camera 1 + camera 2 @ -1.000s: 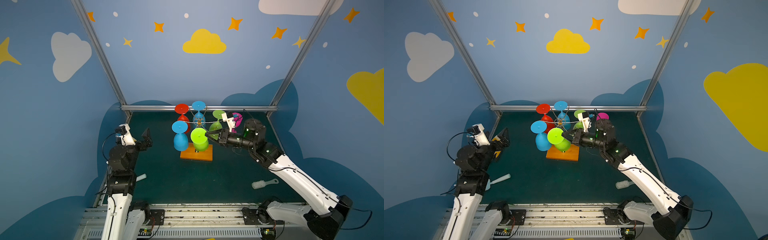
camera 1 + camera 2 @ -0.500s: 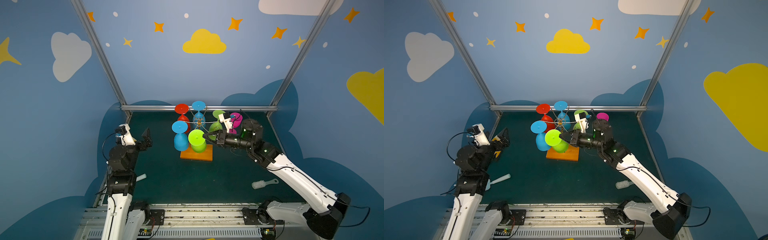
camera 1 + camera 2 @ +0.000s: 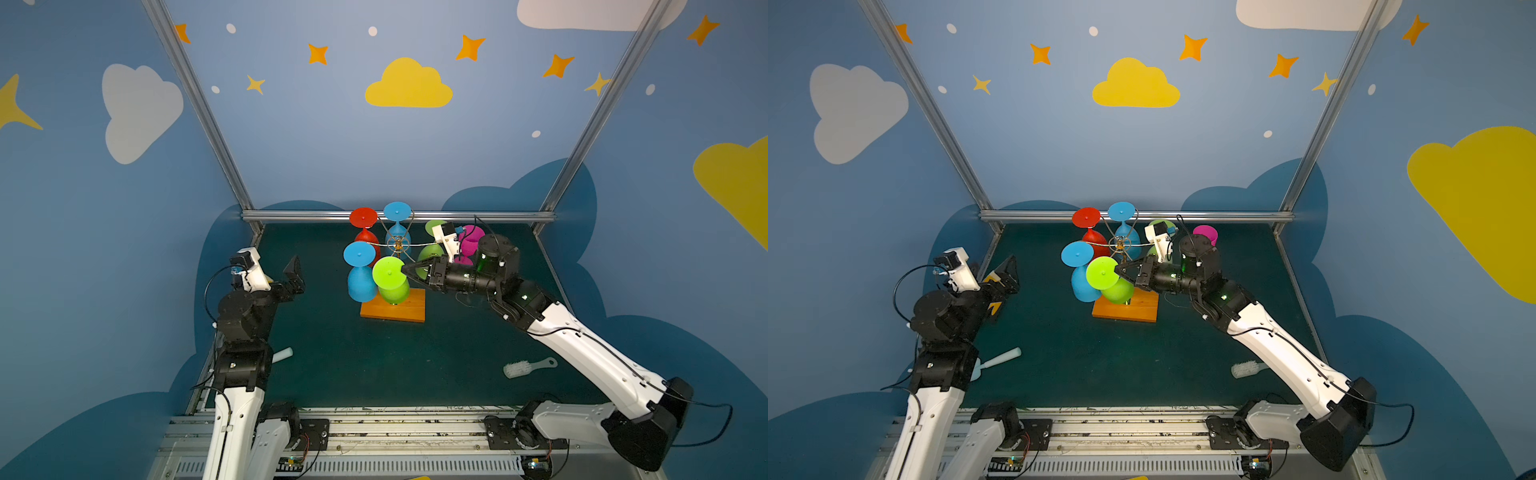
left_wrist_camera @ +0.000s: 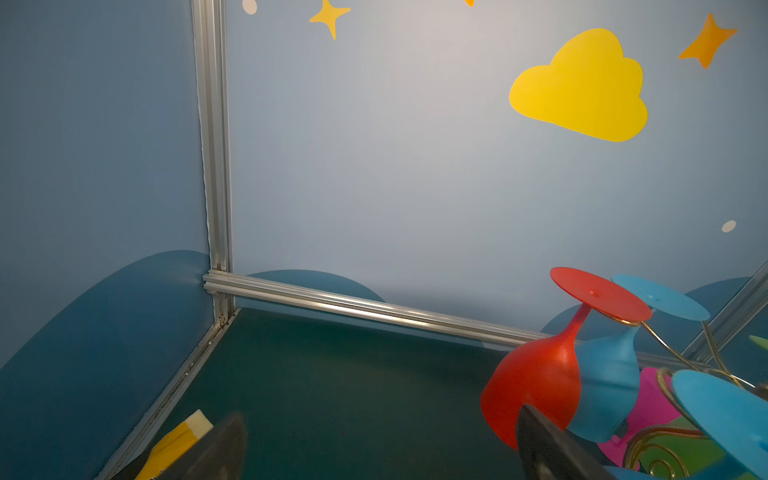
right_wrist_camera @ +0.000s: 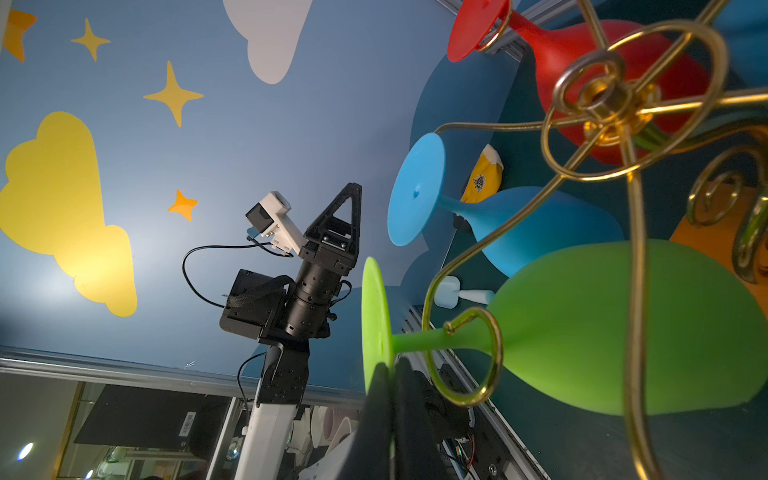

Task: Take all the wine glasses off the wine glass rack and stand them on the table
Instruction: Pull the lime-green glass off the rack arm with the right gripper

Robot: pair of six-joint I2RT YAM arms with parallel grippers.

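Observation:
The wine glass rack (image 3: 398, 245), gold wire arms on an orange base (image 3: 1127, 309), stands mid-table with several coloured glasses hanging upside down. At its front a lime green wine glass (image 3: 392, 293) hangs with its stem in a gold curl (image 5: 469, 361). My right gripper (image 3: 404, 271) is shut on the rim of this glass's round foot (image 5: 374, 316); the black fingertips (image 5: 380, 374) pinch the disc's edge. My left gripper (image 3: 286, 276) stands open and empty at the left, well away from the rack; its fingers (image 4: 540, 440) frame bare mat.
Red (image 3: 365, 237), blue (image 3: 360, 282), magenta (image 3: 471, 241) and another green glass (image 3: 430, 251) crowd the rack. A white brush (image 3: 525, 368) lies front right, a pale handled tool (image 3: 1000, 359) front left, a yellow object (image 4: 178, 440) by the left wall. A metal rail (image 3: 316, 215) lines the back.
My right gripper has moved a little to the left, still shut on the green glass's foot, and the foot has shifted left with it. The left arm has not moved.

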